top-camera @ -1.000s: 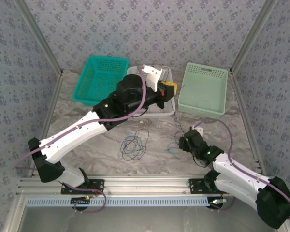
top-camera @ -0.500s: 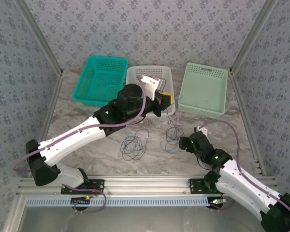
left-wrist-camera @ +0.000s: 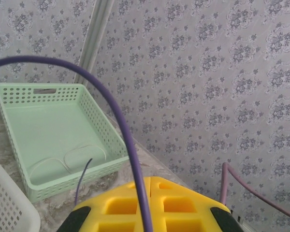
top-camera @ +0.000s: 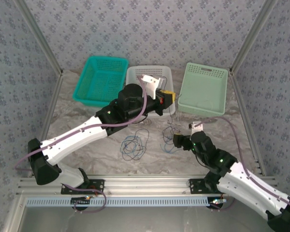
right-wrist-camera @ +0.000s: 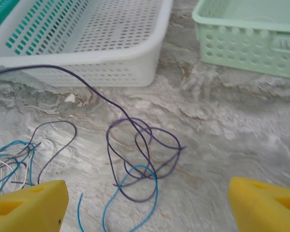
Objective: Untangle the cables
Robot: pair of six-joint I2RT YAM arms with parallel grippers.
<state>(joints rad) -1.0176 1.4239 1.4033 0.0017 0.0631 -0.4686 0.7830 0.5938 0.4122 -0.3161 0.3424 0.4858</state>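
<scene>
Right hand (right-wrist-camera: 147, 203) open, yellow fingers (right-wrist-camera: 29, 203) wide apart, nothing between, low over the table (right-wrist-camera: 232, 125) in front of the white basket (right-wrist-camera: 111, 72). Purple cable (right-wrist-camera: 144, 145) lies looped there; one strand runs up to the left hand (top-camera: 167, 97), closed on it at the basket's right front corner. Second tangle (top-camera: 133, 145) also lies in front of the basket, apart from the loop.

the left arm (top-camera: 82, 130) has glossy white link shells between chunky black joint housings, with a thick purple-grey arm cable (top-camera: 144, 99) looping along it. the left pincer (left-wrist-camera: 150, 186) has bright yellow blocky pads moulded with square recesses, black at the outer corners. the right arm (top-camera: 241, 176) matches: white shells, black joints, small green lights (top-camera: 221, 155), its own purple-grey cable. the right pincer (right-wrist-camera: 145, 203) has yellow wedge-shaped fingertips.
</scene>
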